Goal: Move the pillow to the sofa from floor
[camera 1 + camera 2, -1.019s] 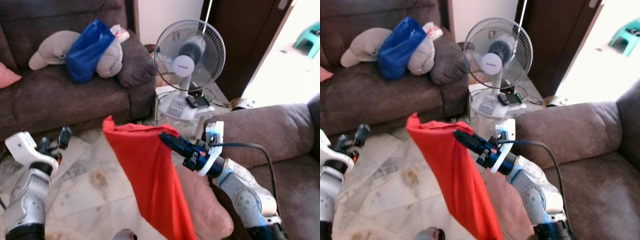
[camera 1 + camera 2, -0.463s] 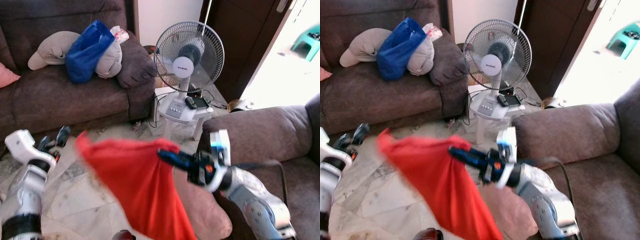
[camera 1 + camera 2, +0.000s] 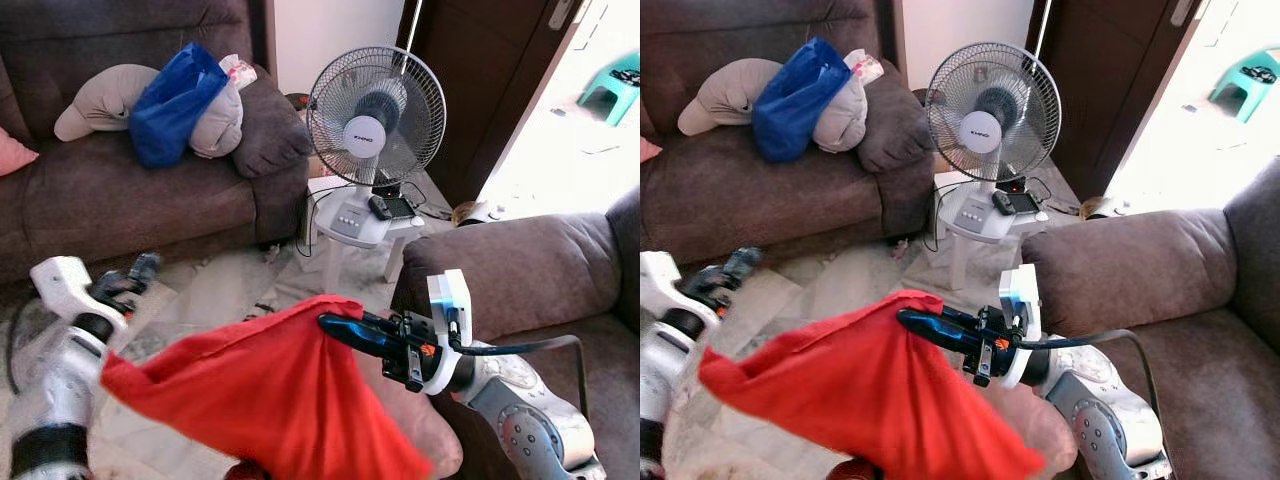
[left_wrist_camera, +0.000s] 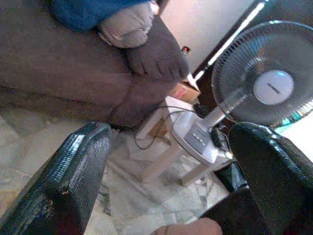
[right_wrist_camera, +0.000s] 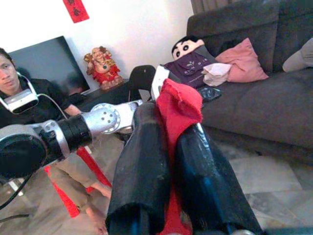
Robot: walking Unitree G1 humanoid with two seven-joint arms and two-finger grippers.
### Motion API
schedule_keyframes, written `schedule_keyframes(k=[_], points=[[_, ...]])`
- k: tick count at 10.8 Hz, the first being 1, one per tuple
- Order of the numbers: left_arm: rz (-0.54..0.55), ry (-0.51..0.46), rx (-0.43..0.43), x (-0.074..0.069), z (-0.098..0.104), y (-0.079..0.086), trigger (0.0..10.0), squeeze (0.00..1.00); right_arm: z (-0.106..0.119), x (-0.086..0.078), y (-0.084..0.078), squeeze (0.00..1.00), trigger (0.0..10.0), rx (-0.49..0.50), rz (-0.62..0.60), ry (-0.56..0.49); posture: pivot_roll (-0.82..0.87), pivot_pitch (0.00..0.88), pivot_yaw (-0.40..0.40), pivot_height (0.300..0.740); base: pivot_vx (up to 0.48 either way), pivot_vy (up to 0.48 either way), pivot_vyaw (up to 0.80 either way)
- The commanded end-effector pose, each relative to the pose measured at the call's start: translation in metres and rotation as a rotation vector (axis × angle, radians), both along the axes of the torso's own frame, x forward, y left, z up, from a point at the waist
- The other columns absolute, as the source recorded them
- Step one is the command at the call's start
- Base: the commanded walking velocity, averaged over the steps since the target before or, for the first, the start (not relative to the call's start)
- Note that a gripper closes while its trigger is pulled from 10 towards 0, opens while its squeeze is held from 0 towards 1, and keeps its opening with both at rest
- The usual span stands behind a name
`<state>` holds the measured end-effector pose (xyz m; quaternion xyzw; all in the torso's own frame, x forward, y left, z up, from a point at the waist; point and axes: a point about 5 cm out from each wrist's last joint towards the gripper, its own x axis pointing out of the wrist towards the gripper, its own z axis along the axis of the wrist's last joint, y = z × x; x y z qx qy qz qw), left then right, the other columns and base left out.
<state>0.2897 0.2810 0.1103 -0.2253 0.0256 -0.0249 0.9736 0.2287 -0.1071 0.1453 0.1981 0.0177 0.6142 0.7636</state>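
**Red cloth swinging, sofa next**

Swung out sideways now instead of hanging straight down, the red cloth (image 3: 260,400) is off the floor, its corner pinched tight in the right pincer (image 3: 335,327). Left pincer (image 3: 140,272) gapes empty. I'd carry it right, onto the sofa (image 3: 520,270); the fan (image 3: 375,110) stands close behind.

Head stereo pair looks forward-down; both eyes share the fan (image 3: 377,120) at 12 o'clock. Left wrist cam faces that fan close-up; right wrist cam faces the pink cushion (image 5: 243,60).

Two sofas (image 3: 120,200) (image 3: 530,270), one fan (image 3: 376,104), one red cloth (image 3: 260,400).
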Motion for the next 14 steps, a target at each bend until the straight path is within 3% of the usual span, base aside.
schedule_keyframes(k=[1,2,5,6,7,8,9,10,14], points=[[0.0,-0.011,0.034,-0.003,0.004,-0.008,10.0,0.0,0.023,0.002,-0.001,0.0,10.0,0.061,0.001,-0.114,0.13,0.021,-0.054,0.74,0.0,0.0,0.0],[-0.014,-0.027,0.086,-0.01,0.005,-0.022,10.0,0.0,0.022,0.003,0.0,0.0,10.0,0.06,0.001,-0.112,0.13,0.022,-0.056,0.74,0.0,0.0,0.0],[-0.017,-0.026,0.023,-0.02,-0.002,-0.037,10.0,0.0,0.021,0.004,0.002,0.0,10.0,0.062,0.006,-0.111,0.14,0.021,-0.054,0.74,0.0,0.0,0.0],[0.012,-0.015,0.014,-0.026,-0.006,-0.037,10.0,0.92,0.021,0.004,0.002,0.0,10.0,0.059,0.004,-0.109,0.14,0.022,-0.051,0.74,0.0,0.0,0.0],[0.034,-0.01,0.039,-0.032,-0.008,-0.039,10.0,1.0,0.02,0.005,0.002,0.0,10.0,0.058,-0.001,-0.107,0.14,0.022,-0.052,0.74,0.0,0.0,0.0],[0.071,-0.005,0.069,-0.042,-0.01,-0.044,10.0,1.0,0.016,0.009,0.001,0.0,10.0,0.048,-0.025,-0.095,0.15,0.024,-0.054,0.74,0.0,0.0,0.0],[0.12,0.011,0.157,-0.046,-0.013,-0.047,10.0,0.6,0.013,0.014,0.002,0.0,10.0,0.037,-0.054,-0.088,0.15,0.023,-0.055,0.74,0.0,0.0,0.0],[0.185,0.02,0.171,-0.048,-0.015,-0.044,10.0,0.0,0.012,0.017,0.002,0.0,10.0,0.033,-0.073,-0.085,0.15,0.02,-0.053,0.74,0.0,0.0,0.0],[0.19,0.074,0.227,-0.07,-0.026,-0.043,10.0,0.0,0.003,0.032,-0.003,0.0,10.0,-0.011,-0.21,-0.062,0.15,0.018,-0.046,0.74,0.0,0.0,0.0]])
